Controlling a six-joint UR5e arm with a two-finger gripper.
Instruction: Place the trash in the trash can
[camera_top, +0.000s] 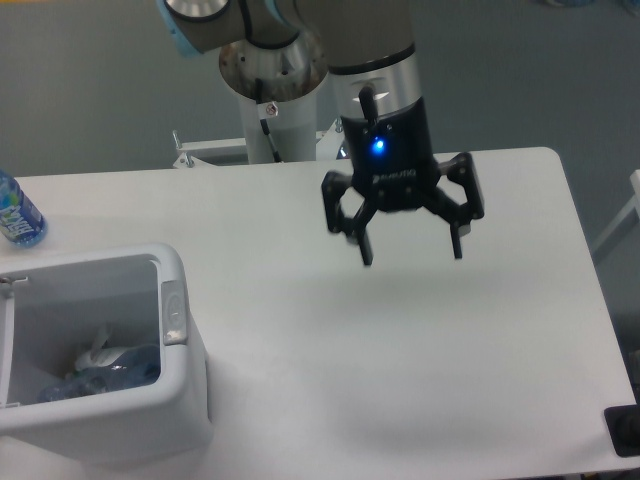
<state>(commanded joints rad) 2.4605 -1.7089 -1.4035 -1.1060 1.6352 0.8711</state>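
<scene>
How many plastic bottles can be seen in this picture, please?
2. A crushed bluish bottle lies inside the trash can, beside the white wrapper. An uncrushed bottle with blue label stands at the table's left edge, partly cut off.

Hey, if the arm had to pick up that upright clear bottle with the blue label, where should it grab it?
Probably the upright clear bottle with the blue label is best gripped around its labelled body, coming in from its right side: it stands at the frame's left edge, partly cut off, with bare white table beside it.

White lettering on gripper (412, 249) body too small to read; bottle (17, 214) label illegible
</scene>
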